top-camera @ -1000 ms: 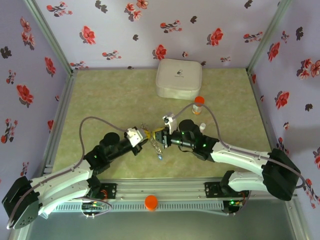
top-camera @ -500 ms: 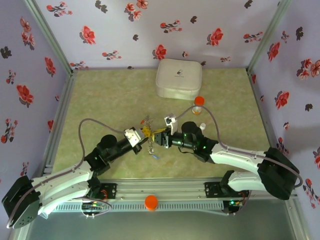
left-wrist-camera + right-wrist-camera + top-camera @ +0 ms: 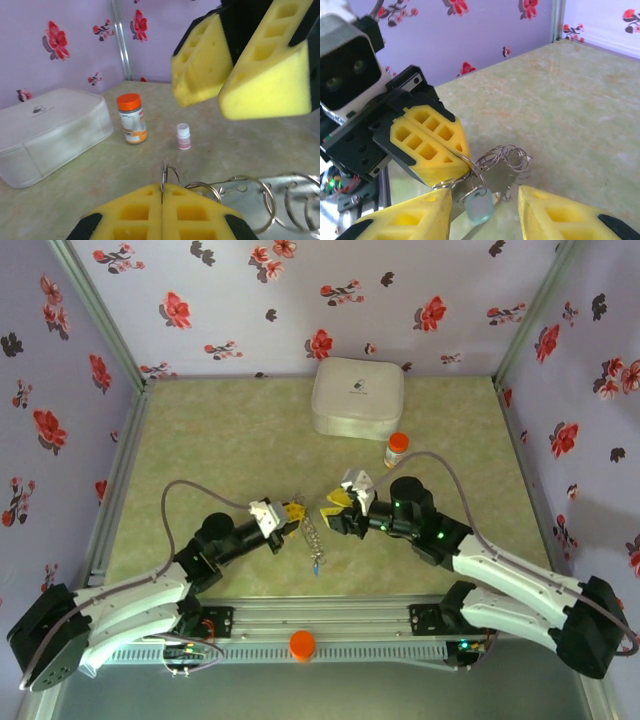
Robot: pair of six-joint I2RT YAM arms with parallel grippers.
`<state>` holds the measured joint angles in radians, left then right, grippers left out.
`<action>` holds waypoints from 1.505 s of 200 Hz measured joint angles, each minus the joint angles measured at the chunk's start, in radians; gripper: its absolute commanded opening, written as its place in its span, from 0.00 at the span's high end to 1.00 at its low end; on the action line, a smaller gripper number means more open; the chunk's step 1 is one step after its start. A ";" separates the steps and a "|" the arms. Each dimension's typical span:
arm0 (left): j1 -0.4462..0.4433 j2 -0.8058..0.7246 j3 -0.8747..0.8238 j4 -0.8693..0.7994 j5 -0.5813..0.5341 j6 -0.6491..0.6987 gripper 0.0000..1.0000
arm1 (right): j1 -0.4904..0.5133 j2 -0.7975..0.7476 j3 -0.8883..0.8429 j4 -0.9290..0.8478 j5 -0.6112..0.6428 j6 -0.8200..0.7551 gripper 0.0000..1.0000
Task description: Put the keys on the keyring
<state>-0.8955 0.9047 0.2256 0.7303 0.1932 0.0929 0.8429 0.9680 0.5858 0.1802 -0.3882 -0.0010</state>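
My left gripper [image 3: 292, 512] is shut, its yellow pads [image 3: 135, 212] pinching the thin metal keyring [image 3: 163, 176] edge-on. A tangle of silvery wire rings [image 3: 507, 156] hangs from the keyring beside my left gripper [image 3: 431, 145]. One of the keys, a pale blue tag [image 3: 480, 206], dangles on a loop. In the top view the keys [image 3: 313, 543] trail down toward the table, the blue one [image 3: 316, 566] lowest. My right gripper [image 3: 336, 506] stands open just right of the bunch. Its fingers [image 3: 415, 217] are higher than the blue tag without touching it.
A white rounded box [image 3: 357, 397] sits at the back of the table. An orange-capped bottle [image 3: 397, 449] stands in front of the box. A tiny white-capped vial [image 3: 184, 136] stands near the bottle [image 3: 131, 118]. The floral walls close in on three sides.
My right gripper has opened and drawn back to the right, off the bunch. The keys now hang from my left gripper alone, which has barely moved.
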 measured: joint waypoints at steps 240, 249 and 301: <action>0.004 0.092 -0.002 0.089 0.216 0.021 1.00 | -0.040 0.116 0.082 -0.259 -0.204 -0.356 1.00; 0.004 0.095 -0.002 0.093 0.219 0.018 1.00 | -0.042 0.129 0.082 -0.249 -0.211 -0.354 1.00; 0.006 0.119 -0.002 0.156 0.227 -0.006 1.00 | -0.045 0.122 0.043 -0.135 -0.220 -0.305 0.71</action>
<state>-0.8898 1.0237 0.2241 0.8867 0.4198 0.0868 0.7975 1.0901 0.6289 0.0448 -0.6086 -0.3058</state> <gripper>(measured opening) 0.038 0.256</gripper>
